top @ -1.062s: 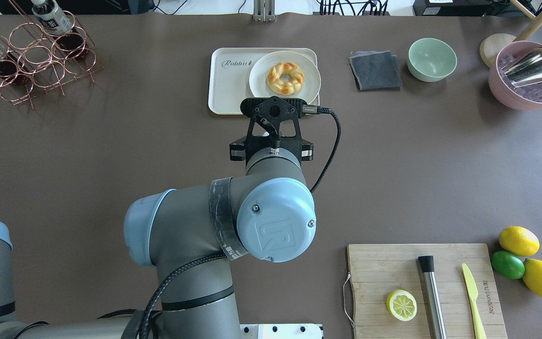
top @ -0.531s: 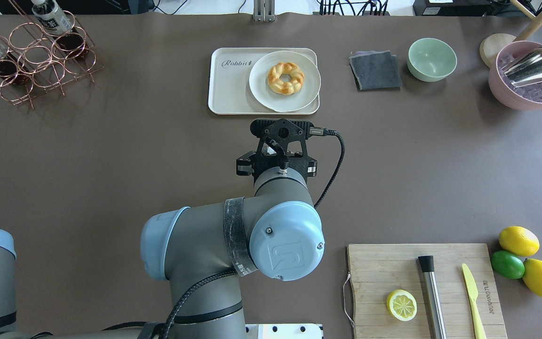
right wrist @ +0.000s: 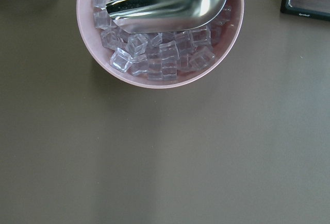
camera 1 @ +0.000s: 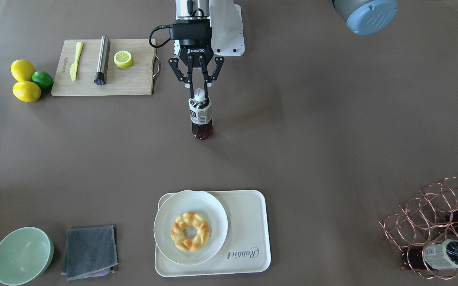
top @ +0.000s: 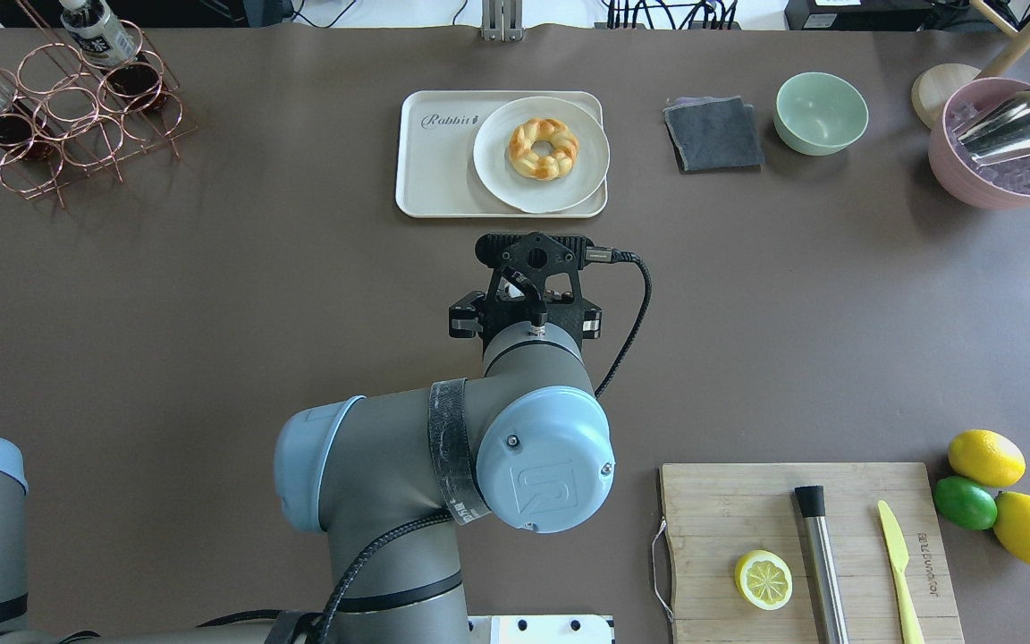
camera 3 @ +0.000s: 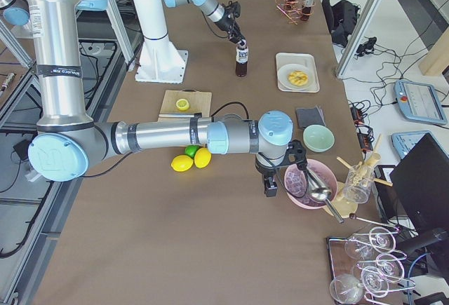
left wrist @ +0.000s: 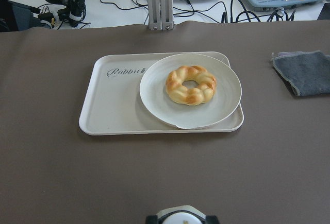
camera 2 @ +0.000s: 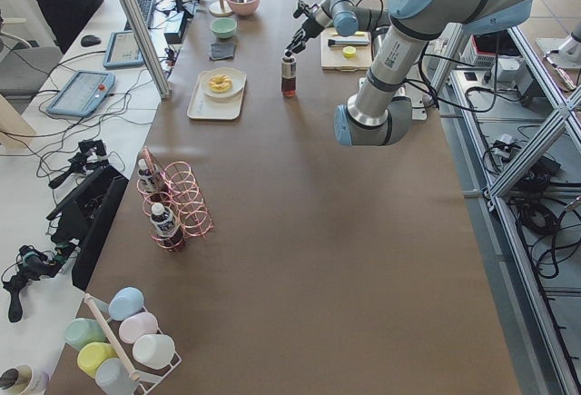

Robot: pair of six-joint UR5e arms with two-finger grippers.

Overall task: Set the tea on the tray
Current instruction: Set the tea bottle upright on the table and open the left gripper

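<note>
The left tool point(camera 1: 200, 87) points down at a slant, its two fingers drawn in close on the white cap point(left wrist: 180, 217) of a small bottle of tea point(camera 1: 200, 115). The bottle stands upright directly below the fingers. Its base touches the brown bench point(camera 1: 332, 139).

The bottle is small and probably light. Its clear plastic wall looks smooth and could slip, while the cap and neck are stiff, so that is a fair place to hold it. Held only at the top it could swing, and being tall and narrow it could tip when set down.

The cream tray point(camera 1: 249, 222) lies well ahead of the tool, away from the robot. A white plate point(camera 1: 163, 214) with a ring-shaped pastry point(camera 1: 189, 231) fills the tray's right part as the tool faces it. The lettered left part is bare.

The right tool point(camera 3: 269, 179) hangs far off to the right beside a pink bowl of ice point(right wrist: 154, 83). I cannot tell how far open it is.
</note>
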